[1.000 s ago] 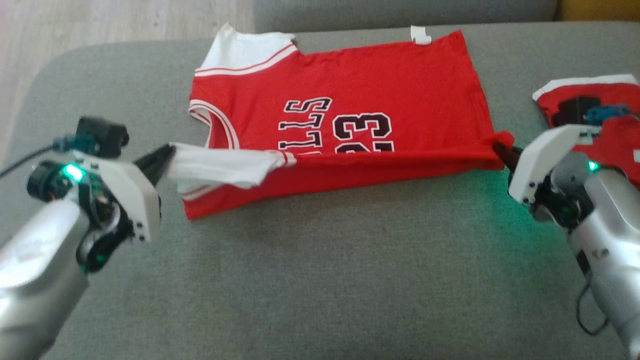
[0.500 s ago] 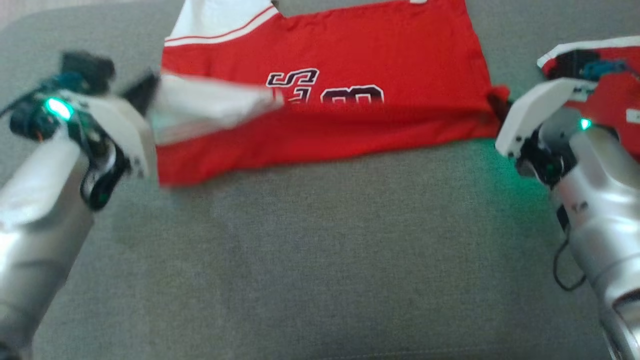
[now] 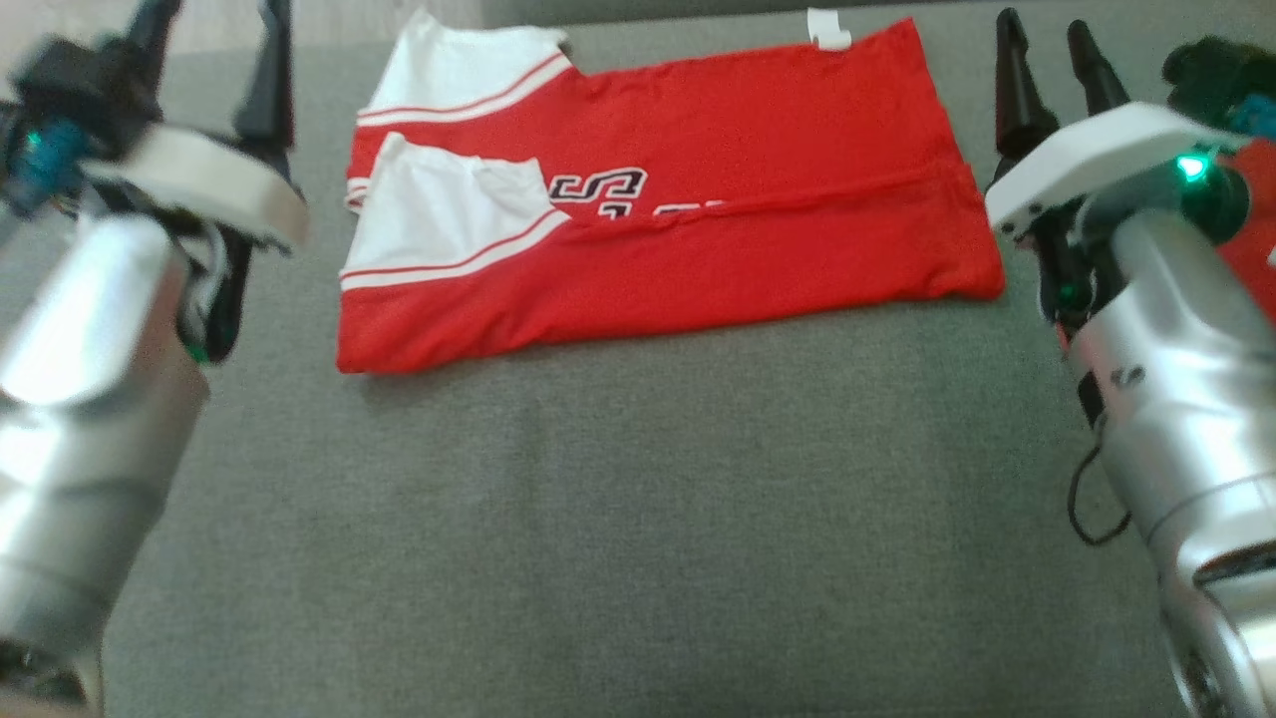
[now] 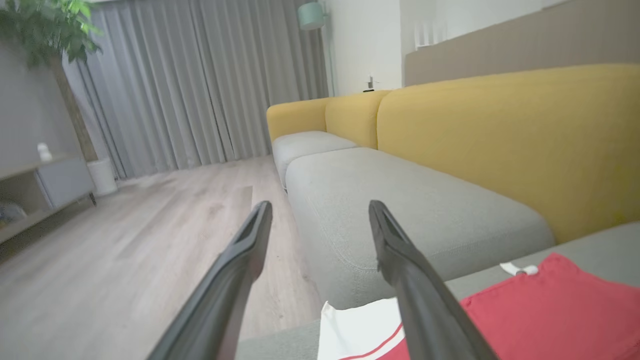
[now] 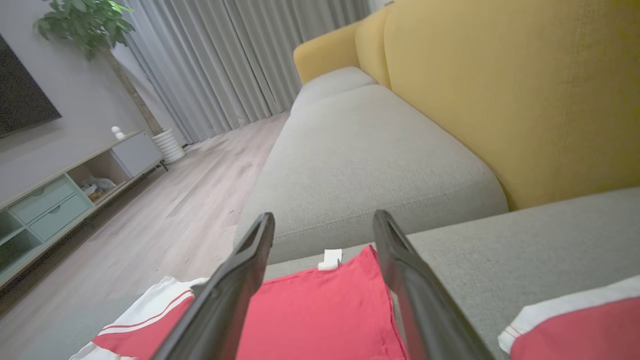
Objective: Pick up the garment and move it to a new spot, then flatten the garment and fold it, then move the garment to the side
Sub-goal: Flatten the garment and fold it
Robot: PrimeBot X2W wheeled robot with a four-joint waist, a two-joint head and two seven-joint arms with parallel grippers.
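Red basketball jersey [image 3: 698,150], 1 fold in, lies flat on grey sofa cushion [image 3: 638,519] between left pincer [image 3: 214,30] and right pincer [image 3: 1043,30], each spread wide and empty; likely light, limp, slippery, so pinch its 2 layers together at the near corners.

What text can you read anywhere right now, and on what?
"S": black letter on the jersey, on its side in the head view. The letter beside it is cut off by the folded-over edge, so it is unreadable.
Black marks further along that edge: almost all covered, unreadable.
White tag on the jersey's far edge: nothing legible.
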